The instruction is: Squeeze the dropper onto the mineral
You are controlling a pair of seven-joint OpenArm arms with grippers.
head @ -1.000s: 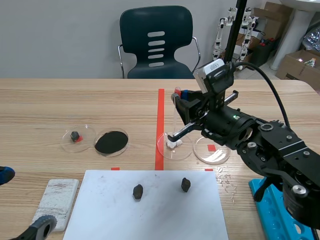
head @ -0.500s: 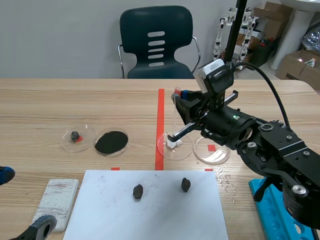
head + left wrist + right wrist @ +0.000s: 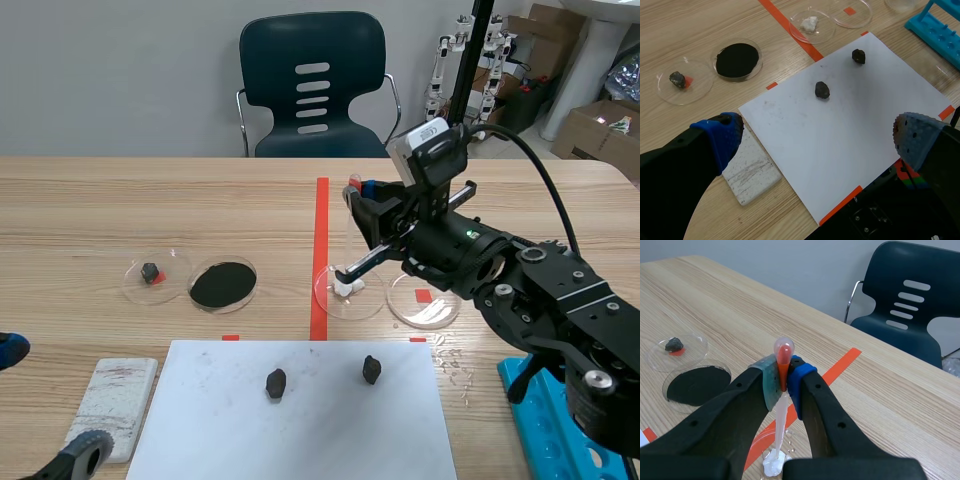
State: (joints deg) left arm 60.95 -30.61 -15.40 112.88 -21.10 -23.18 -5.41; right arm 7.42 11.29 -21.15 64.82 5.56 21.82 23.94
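Right gripper (image 3: 782,382) is pinched shut on the bulb of the clear plastic dropper with red liquid (image 3: 781,412), held upright. Its tip is at the white lumpy mineral (image 3: 774,463) in the clear round petri dish (image 3: 365,311); contact cannot be told. Left gripper (image 3: 816,137) is spread wide, empty, raised well above the table to the left of the white paper sheet (image 3: 850,130). Likely risks: too hard a pinch floods the dish, and a tip pressing the lump could shove it or bend the stem, sending drops wide.
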